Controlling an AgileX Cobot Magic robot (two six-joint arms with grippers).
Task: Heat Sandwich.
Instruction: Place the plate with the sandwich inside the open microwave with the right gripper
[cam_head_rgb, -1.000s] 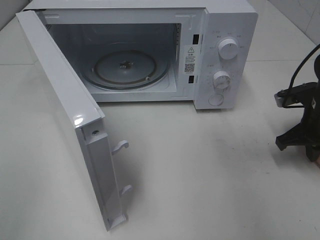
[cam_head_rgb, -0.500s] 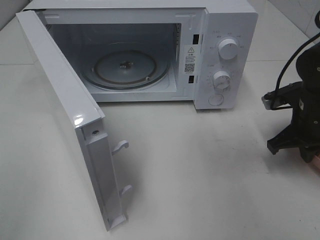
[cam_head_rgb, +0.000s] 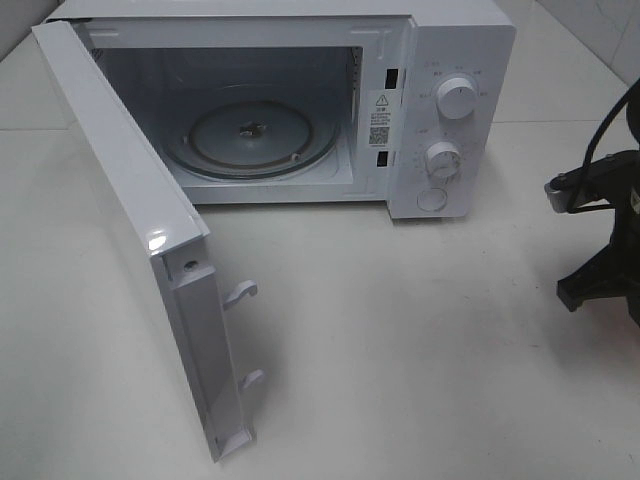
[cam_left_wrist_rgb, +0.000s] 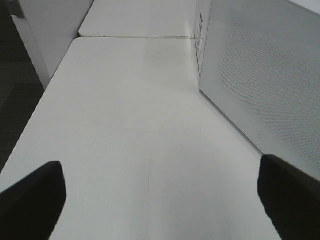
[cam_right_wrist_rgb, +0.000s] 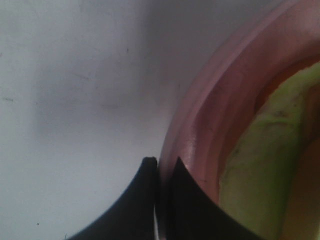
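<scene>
In the right wrist view the sandwich (cam_right_wrist_rgb: 265, 150) shows as a light green layer on the round pink plate (cam_right_wrist_rgb: 200, 115). My right gripper (cam_right_wrist_rgb: 161, 162) is shut on that plate's rim, with the thin edge pinched between its dark fingers. From the high camera only my right arm (cam_head_rgb: 605, 230) shows, at the table's right edge, and the sandwich and all but a sliver of the plate are out of that picture. My left gripper (cam_left_wrist_rgb: 160, 200) is open above bare table beside the microwave's side wall (cam_left_wrist_rgb: 265, 85), and it holds nothing.
The white microwave (cam_head_rgb: 450, 60) stands at the back of the table. Its door (cam_head_rgb: 130, 220) swings wide toward the front left. The glass turntable (cam_head_rgb: 250, 135) inside carries nothing. Two knobs (cam_head_rgb: 457, 98) sit on the right panel.
My right arm shifted left into the high view, then drew back to the right edge. Microwave, door and left gripper have not moved.
</scene>
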